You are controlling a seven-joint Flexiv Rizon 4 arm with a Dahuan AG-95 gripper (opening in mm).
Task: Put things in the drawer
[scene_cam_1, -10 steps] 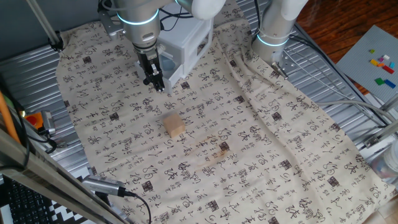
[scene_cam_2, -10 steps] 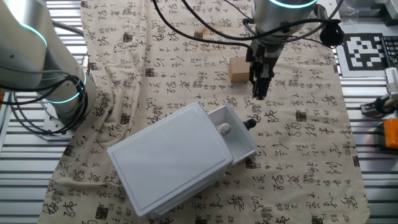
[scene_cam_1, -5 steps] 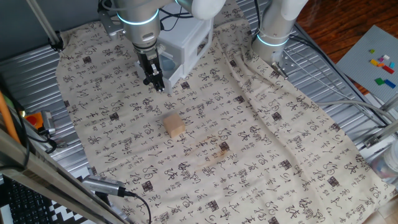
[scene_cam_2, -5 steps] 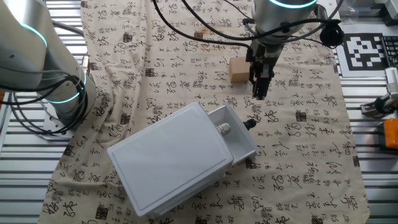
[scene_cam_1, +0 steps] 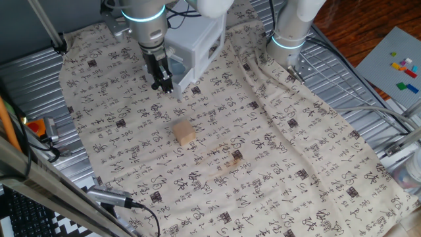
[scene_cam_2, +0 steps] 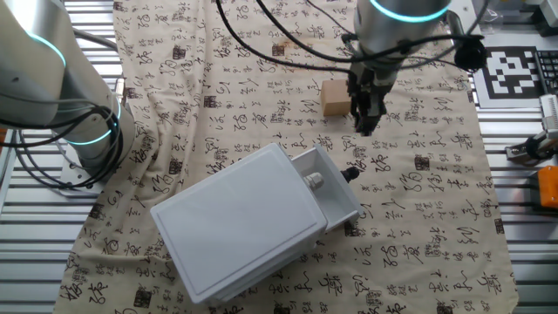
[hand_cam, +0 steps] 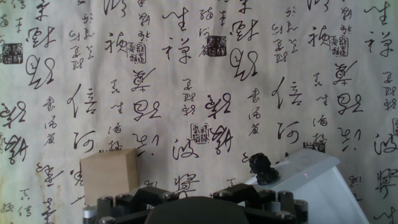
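Observation:
The small tan wooden cube point(scene_cam_1: 184, 132) lies on the printed cloth. It also shows in the other fixed view point(scene_cam_2: 335, 98) and low left in the hand view point(hand_cam: 109, 176). The white plastic drawer point(scene_cam_1: 197, 49) stands behind the gripper; its tray point(scene_cam_2: 336, 196) is slid partly out, with a white knob point(scene_cam_2: 314, 181). A corner of it shows in the hand view point(hand_cam: 311, 186). My gripper point(scene_cam_1: 162, 82) point(scene_cam_2: 366, 120) points down above the cloth between the drawer front and the cube. In the hand view point(hand_cam: 199, 196) its jaws stand wide apart and hold nothing.
A brownish stain point(scene_cam_1: 230, 161) marks the cloth near the cube. A second robot arm's base point(scene_cam_1: 289, 33) stands at the cloth's edge beside the drawer. A small black part point(hand_cam: 261, 168) sits at the tray's corner. Coloured bricks point(scene_cam_1: 402, 66) lie off the table.
My gripper has hardly moved. The cube and the drawer have not moved.

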